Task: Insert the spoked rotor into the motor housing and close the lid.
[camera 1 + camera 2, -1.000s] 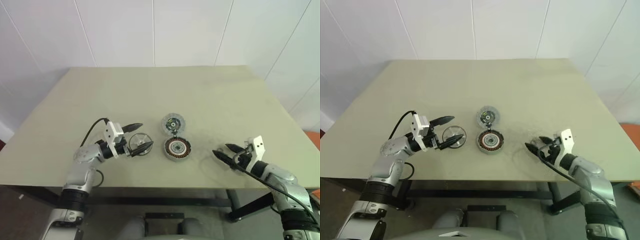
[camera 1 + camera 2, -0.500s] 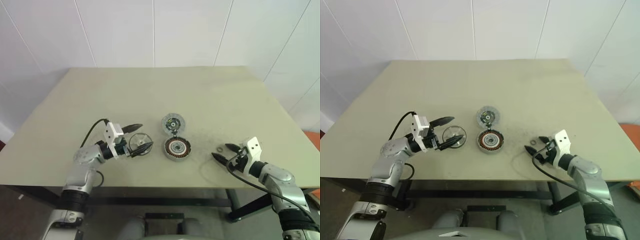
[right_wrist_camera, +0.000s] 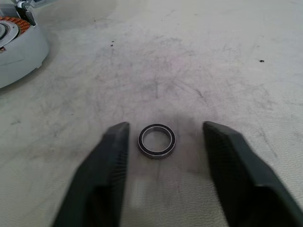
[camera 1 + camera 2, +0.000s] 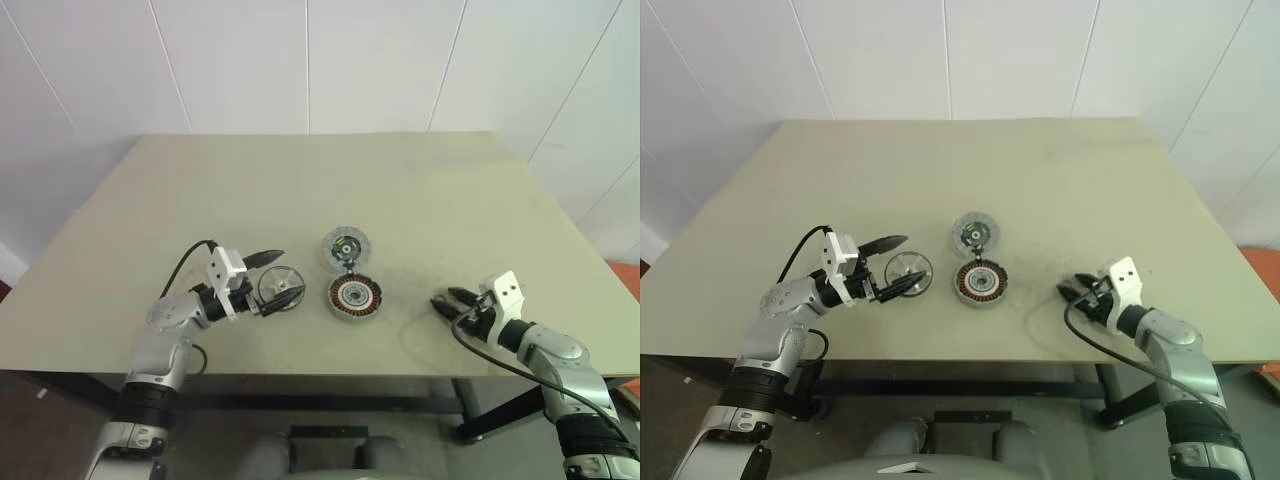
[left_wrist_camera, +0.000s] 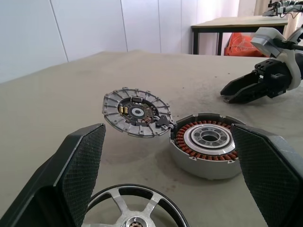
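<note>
Rotor [image 4: 277,288] flat on table [image 4: 420,190] near front edge, between spread fingers of left gripper [image 4: 276,277], untouched. Motor housing [image 4: 355,298] just right of it, coils up; lid [image 4: 346,246] touching housing's far side, tilted. Right gripper [image 3: 163,156] toward front right corner, fingers part-open around small black ring [image 3: 156,140], not touching.

A matt, scuffed table [image 3: 199,56] is seen. Copper windings glint in the cast-metal housing [image 5: 206,149]. The rotor [image 5: 130,213] is polished metal; finger pads [image 5: 83,175] are knurled black plastic.
</note>
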You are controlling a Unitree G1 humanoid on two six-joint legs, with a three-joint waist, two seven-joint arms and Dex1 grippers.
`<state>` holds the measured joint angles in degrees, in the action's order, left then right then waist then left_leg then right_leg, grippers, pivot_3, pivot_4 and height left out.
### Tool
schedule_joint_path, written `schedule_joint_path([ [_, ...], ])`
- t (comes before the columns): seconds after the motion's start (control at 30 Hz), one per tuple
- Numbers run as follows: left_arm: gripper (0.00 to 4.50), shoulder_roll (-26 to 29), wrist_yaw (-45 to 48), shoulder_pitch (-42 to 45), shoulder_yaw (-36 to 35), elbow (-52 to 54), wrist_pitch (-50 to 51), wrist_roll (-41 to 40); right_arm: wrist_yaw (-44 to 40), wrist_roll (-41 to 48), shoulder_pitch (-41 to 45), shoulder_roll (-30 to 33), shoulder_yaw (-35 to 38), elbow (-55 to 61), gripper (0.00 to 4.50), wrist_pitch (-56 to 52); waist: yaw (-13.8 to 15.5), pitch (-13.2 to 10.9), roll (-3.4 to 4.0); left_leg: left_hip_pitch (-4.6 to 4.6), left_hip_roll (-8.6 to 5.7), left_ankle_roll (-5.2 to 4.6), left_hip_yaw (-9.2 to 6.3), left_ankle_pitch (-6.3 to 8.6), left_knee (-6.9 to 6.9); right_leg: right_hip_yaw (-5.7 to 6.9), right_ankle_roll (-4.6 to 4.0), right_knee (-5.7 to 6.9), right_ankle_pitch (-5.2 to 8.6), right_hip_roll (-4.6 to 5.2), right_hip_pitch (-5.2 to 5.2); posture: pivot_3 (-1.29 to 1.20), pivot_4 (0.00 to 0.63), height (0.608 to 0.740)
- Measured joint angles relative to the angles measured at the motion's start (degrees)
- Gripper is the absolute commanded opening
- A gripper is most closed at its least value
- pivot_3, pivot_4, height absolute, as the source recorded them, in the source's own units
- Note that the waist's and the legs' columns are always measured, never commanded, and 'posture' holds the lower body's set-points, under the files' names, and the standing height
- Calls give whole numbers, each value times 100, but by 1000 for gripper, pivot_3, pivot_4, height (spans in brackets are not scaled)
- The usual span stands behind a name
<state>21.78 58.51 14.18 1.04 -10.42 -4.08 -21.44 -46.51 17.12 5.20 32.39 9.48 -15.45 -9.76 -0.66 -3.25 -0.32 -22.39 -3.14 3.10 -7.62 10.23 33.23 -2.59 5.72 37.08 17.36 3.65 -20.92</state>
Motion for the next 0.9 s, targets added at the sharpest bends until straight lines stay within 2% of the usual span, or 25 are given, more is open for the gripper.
schedule_joint_path([
  [0.07, 4500, 0, -2, 0, 0, 0, 0, 0, -24, 8, 1, -1, -2, 0, 816, 1, 2, 0, 0, 0, 0, 0, 0, 0, 0, 0, 0, 0, 0, 0, 0, 0, 0, 740],
  [0.1, 4500, 0, -2, 1, 0, 0, 0, 0, -30, 7, 7, 0, -1, -2, 643, 0, 3, 0, 0, 0, 0, 0, 0, 0, 0, 0, 0, 0, 0, 0, 1, 0, 0, 740],
  [0.4, 4500, 1, 0, 4, 0, 0, 0, 1, -6, -4, 8, 4, -8, 18, 646, -16, 3, 0, 0, 0, -1, 0, 0, 0, 1, 0, 0, 0, 0, 1, 1, 0, 0, 740],
  [0.5, 4500, 5, 1, 8, -2, -2, -2, 2, -51, 286, 5, -58, -6, 461, 646, -477, -12, -2, 3, -2, 2, 0, 1, 0, 0, -2, 0, 3, 0, 0, -5, 0, 0, 740],
  [0.63, 4500, 0, 2, 85, 32, -7, -2, 36, 70, 1081, 652, -419, 3, 1414, 646, -1247, -24, -4, 6, -1, 5, 0, -1, -1, 1, -2, 1, 11, 0, -5, -9, 0, 0, 740],
  [0.73, 4500, -21, -2, 139, 39, -7, -2, 60, 123, 1299, 1128, -428, -19, 1819, 646, -1506, 27, -2, 3, -4, 4, 0, -7, 0, 0, 4, 0, 0, 0, 2, -5, 0, 0, 740],
  [0.83, 4500, -50, -4, 141, 40, -25, -3, 92, 123, 1244, 1394, -422, -343, 1930, 646, -1747, 41, -2, 0, -14, 3, -4, -6, 3, -3, 4, 0, -11, 0, 6, -9, 0, 0, 740],
  [0.9, 4500, -69, -12, 149, 45, -36, -3, 111, 133, 858, 1522, -353, -911, 1909, 646, -1894, 17, -2, 1, -16, 1, -5, -3, 2, -6, 2, 0, -7, -1, 6, -18, 0, 0, 740],
])
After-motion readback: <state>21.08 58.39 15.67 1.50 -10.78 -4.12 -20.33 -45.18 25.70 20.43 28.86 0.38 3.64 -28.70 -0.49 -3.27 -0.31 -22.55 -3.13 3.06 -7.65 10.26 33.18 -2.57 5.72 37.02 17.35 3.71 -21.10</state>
